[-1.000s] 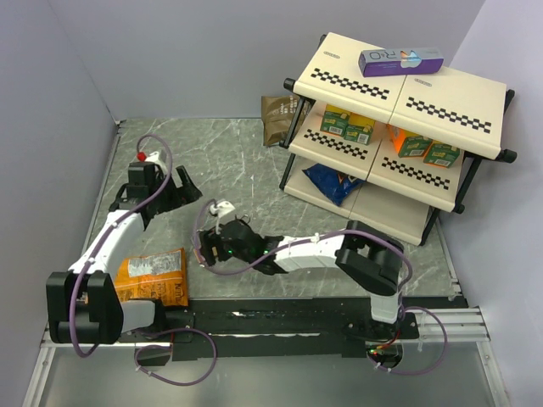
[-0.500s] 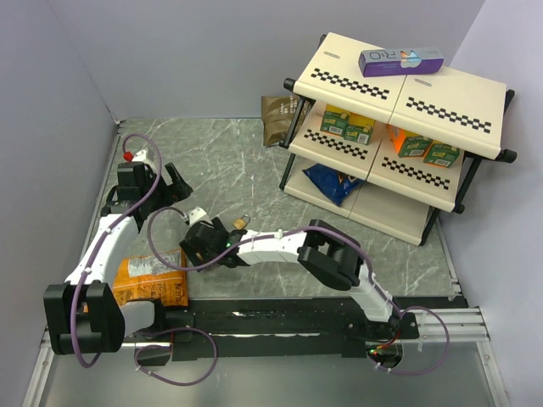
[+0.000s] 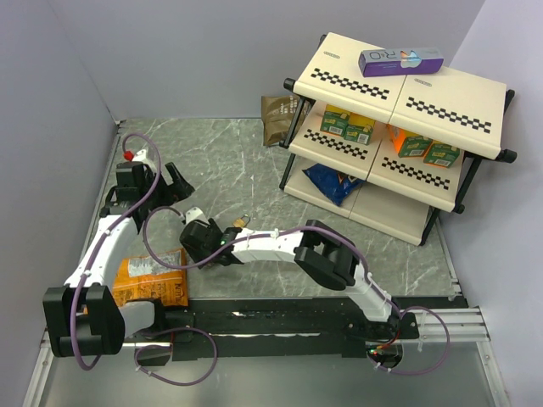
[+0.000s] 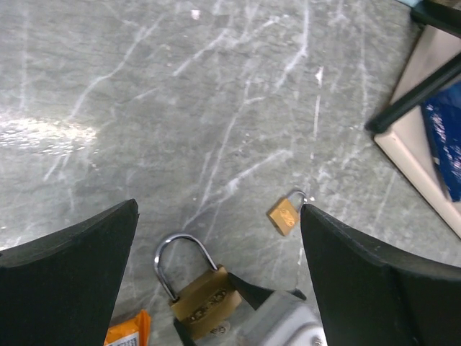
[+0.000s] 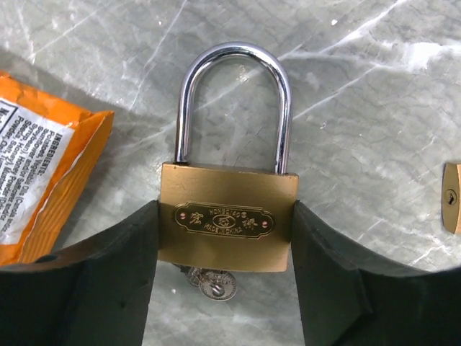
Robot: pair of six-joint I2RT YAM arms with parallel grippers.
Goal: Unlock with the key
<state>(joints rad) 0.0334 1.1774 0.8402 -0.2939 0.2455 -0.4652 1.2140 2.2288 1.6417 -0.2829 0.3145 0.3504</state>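
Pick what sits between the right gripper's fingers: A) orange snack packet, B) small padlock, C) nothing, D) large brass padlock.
D: in the right wrist view the body of the large brass padlock fills the gap of the right gripper, with both fingers against its sides and the key poking out beneath it.
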